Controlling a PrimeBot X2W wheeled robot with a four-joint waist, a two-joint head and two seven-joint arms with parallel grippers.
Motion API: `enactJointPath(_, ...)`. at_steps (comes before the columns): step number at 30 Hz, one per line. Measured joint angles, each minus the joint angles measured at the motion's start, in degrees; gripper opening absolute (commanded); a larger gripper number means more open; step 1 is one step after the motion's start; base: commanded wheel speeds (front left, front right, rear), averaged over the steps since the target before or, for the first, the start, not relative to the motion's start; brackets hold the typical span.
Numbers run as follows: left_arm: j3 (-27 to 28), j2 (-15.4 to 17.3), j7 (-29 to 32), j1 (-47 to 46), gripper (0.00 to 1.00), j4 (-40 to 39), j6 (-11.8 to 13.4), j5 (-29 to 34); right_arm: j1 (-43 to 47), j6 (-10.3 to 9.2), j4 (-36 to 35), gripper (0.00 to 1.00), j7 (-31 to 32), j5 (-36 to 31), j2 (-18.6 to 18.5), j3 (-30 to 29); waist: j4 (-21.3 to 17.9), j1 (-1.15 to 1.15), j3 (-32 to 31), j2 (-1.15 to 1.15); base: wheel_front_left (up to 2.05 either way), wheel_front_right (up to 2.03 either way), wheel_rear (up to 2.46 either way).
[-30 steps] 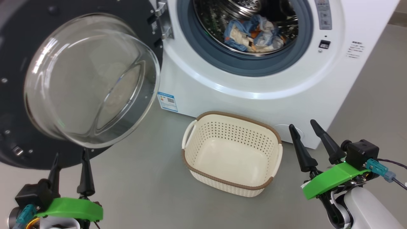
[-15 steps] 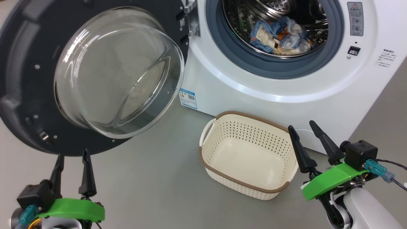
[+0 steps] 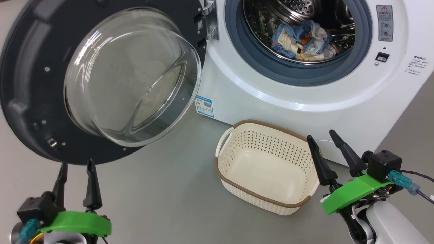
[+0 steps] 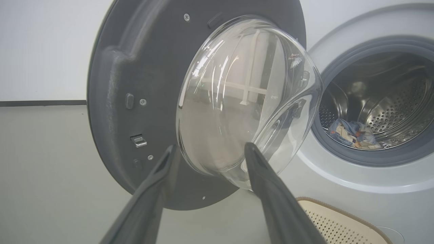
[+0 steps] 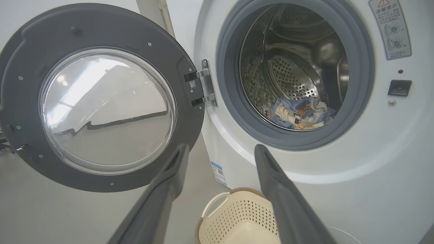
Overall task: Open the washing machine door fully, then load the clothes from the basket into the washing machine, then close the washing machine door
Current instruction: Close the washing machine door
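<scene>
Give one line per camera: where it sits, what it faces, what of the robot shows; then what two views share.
Head view: on the head, looking forward and down at the washing machine door, washing machine and empty basket; left tool and right tool show, open.
Left wrist view: left wrist, facing the door's glass window; own fingers show.
Right wrist view: right wrist, facing the drum; own fingers show.
Shared: both wrist views show the clothes in the drum.

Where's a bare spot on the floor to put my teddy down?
The widest bare floor lies between the washing machine door and the basket, to the right of the left end effector. The basket's inside is bare too. It is crowded where the basket sits close to the washing machine.
</scene>
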Motion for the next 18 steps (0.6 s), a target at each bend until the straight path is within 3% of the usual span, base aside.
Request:
enactJointPath(13,0.6,-0.3,0.0,0.3,1.0,-0.5,0.0,0.0,0.0,0.0,0.0,1.0,0.0,0.2,-0.2,0.2,-0.5,0.0,-0.2,0.0,0.0,0.0,0.0)
enactJointPath(14,0.8,-0.4,0.0,0.4,0.93,-0.8,0.0,0.0,0.0,0.0,0.0,1.0,0.0,0.2,-0.3,0.1,-0.5,0.0,-0.2,0.0,0.0,0.0,0.0)
enactJointPath(15,0.9,-0.4,0.0,0.5,0.71,-0.9,0.0,0.0,0.0,0.0,0.0,1.0,0.0,0.2,-0.3,0.1,-0.5,0.0,-0.1,0.0,0.0,0.0,0.0)
enactJointPath(17,1.1,-0.5,0.0,0.6,0.0,-1.1,0.0,0.0,0.0,0.0,0.0,1.0,0.0,0.2,-0.3,0.1,-0.5,0.0,0.0,0.0,0.0,0.0,0.0)
enactJointPath(18,1.2,-0.5,0.0,0.6,0.0,-1.2,0.0,0.0,0.0,0.0,0.0,1.0,0.0,0.2,-0.3,0.1,-0.5,0.0,0.1,0.0,0.0,0.0,0.0)
